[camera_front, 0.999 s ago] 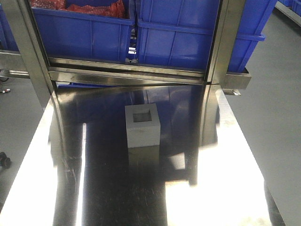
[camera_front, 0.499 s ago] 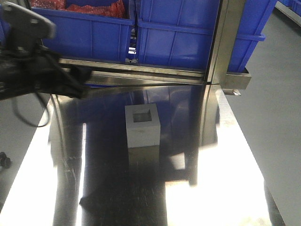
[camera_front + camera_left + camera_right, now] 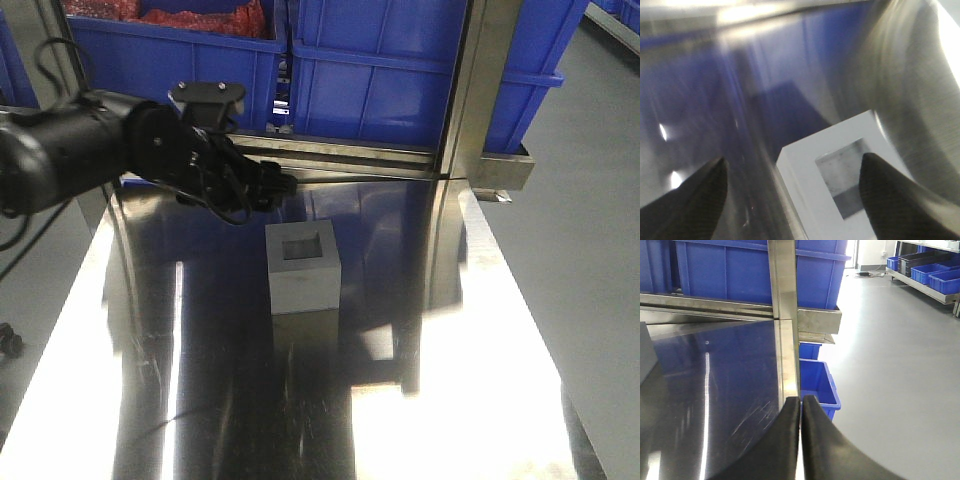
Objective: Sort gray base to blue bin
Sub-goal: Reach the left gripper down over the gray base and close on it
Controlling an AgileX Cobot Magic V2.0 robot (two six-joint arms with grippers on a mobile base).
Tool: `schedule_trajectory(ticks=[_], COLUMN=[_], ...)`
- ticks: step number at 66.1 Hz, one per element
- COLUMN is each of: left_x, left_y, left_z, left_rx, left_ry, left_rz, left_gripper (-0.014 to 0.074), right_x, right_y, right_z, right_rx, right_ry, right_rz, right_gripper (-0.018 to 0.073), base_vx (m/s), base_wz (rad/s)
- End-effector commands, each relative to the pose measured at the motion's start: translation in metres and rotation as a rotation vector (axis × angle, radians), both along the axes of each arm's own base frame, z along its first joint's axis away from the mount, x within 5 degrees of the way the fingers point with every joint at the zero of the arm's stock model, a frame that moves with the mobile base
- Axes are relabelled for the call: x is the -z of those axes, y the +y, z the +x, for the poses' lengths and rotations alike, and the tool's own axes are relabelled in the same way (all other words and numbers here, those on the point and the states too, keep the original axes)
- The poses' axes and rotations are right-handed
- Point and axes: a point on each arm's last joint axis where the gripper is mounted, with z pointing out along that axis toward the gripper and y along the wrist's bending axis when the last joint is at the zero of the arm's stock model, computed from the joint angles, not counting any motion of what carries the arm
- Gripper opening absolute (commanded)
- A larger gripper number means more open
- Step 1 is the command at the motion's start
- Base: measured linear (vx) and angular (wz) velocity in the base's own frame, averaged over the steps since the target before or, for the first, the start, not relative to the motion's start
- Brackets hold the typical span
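The gray base [image 3: 302, 266] stands upright in the middle of the steel table [image 3: 450, 400], its square recess facing up. It also shows in the left wrist view [image 3: 840, 185], low and right of centre, between the finger tips. My left gripper [image 3: 278, 186] is open and empty, hovering just behind and left of the base. My right gripper [image 3: 801, 402] is shut and empty at the table's right edge, out of the front view. Blue bins [image 3: 400, 70] stand in a row on the shelf behind the table.
Steel uprights [image 3: 465, 90] and a rail [image 3: 280, 150] stand between the table and the bins. The left bin [image 3: 170, 60] holds red material. Another blue bin [image 3: 817, 382] sits on the floor right of the table. The grey floor [image 3: 590, 250] lies to the right.
My left arm has come in from the left and swung right and forward, and now hangs just behind the gray base. The base has not moved.
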Motion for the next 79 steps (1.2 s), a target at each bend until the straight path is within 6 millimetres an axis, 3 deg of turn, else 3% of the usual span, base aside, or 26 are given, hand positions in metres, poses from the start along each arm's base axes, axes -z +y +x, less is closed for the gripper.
schedule_trajectory(ticks=[1,27,54,64,79], left_x=[-0.017,0.027,0.035,0.036,0.037], left_y=[-0.008,-0.022,-0.022,-0.022,-0.021], left_z=[0.009,0.029,0.028,0.026,0.025], left_rx=[-0.015,-0.041,-0.035,-0.027,-0.025], left_ry=[-0.031,0.082,0.123,0.143,0.154], left_rz=[-0.066,-0.115,-0.095,-0.082,-0.077], left_gripper=[0.0542,0.0542,0.0526,0.0408,0.0100], right_x=[-0.005,-0.005,-0.005,-0.005,-0.005], right_y=[0.000,0.000,0.000,0.000,0.000], right_z=[0.002,0.002,0.002,0.002,0.002], right_rx=[0.002,0.002,0.002,0.002,0.002], right_ry=[-0.052,-0.052,-0.052,-0.052,-0.052], right_rz=[-0.018,-0.018,-0.018,-0.018,-0.018], right_gripper=[-0.0005,-0.0005,-0.0005,-0.0005,-0.0005], base_vx=[0.00,0.00,0.00,0.00,0.00], base_wz=[0.00,0.00,0.00,0.00,0.00])
